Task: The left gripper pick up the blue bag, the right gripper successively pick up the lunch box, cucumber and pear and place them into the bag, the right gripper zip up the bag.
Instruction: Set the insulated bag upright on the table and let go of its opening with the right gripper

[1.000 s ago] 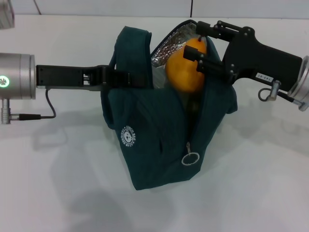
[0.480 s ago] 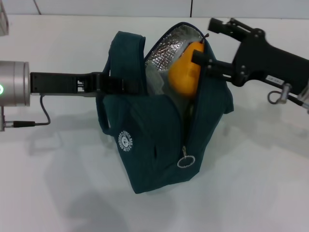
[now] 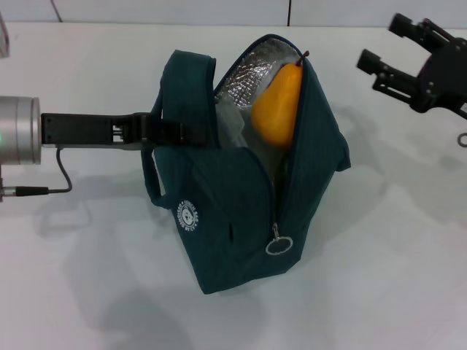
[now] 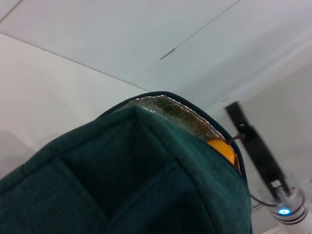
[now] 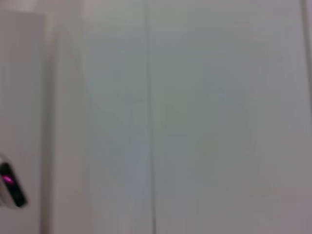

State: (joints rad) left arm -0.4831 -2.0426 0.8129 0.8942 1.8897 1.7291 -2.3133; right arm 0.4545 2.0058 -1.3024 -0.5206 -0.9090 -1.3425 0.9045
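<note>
Head view: pear (image 3: 279, 103) bagged, right end effector (image 3: 381, 45) apart.

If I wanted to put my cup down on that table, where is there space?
The white table is bare in front of the blue bag and to its right, below the open right gripper. Left is crowded: the left gripper holds the bag's handle there. The bag's mouth is filled by the pear.
</note>
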